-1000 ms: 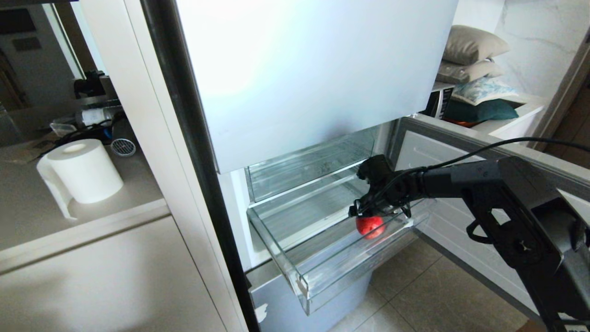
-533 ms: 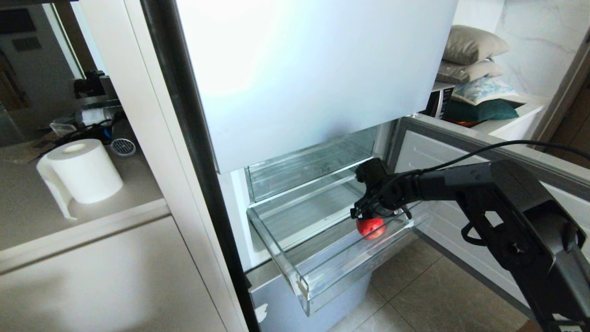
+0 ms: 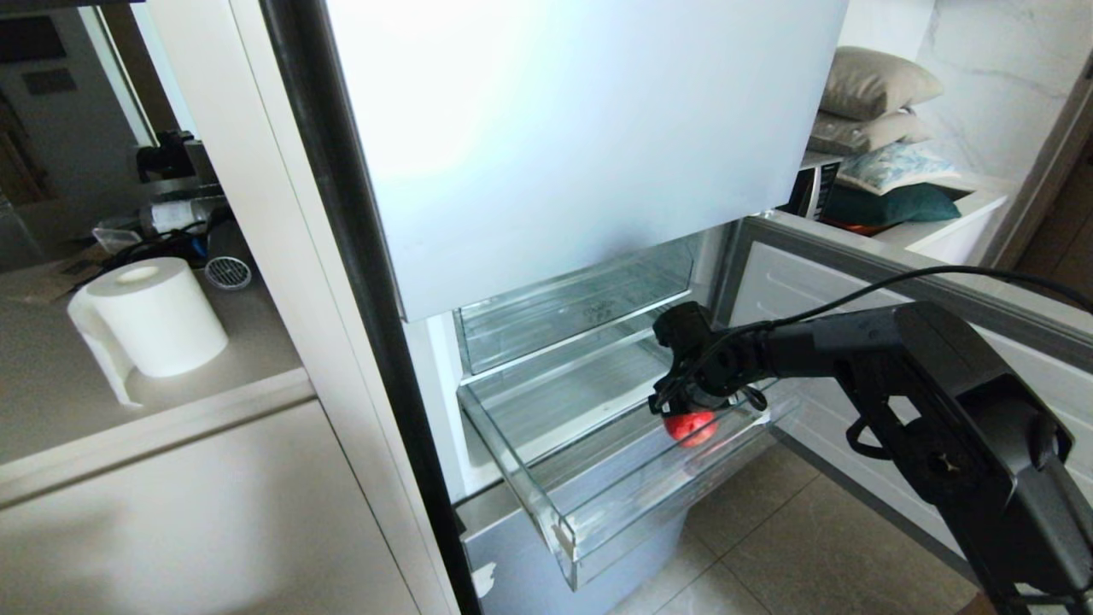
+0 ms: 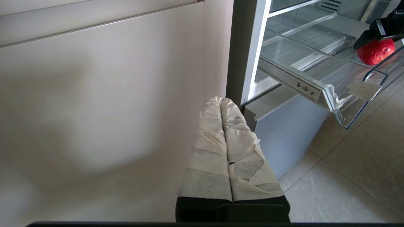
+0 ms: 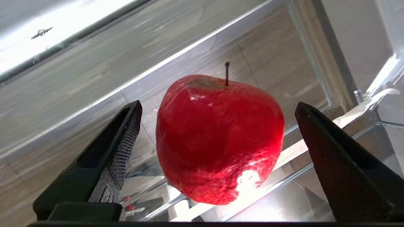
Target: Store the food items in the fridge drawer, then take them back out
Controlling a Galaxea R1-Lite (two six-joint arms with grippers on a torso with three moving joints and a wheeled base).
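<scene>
- Your right tool (image 5: 217, 151) stands wide open around the red apple (image 5: 217, 138), not touching it.
- The apple looks light, hard and glossy; grip across its widest middle.
- Your left tool (image 4: 225, 126) is closed.

A white paper roll (image 3: 154, 318) stands on the counter (image 3: 51, 384); stacked pillows (image 3: 879, 128) lie beyond.

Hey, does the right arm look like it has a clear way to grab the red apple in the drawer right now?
Probably yes. The right gripper is open, one finger on each side of the red apple, with gaps on both sides and nothing between. The apple lies in the pulled-out fridge drawer, open from above.
</scene>
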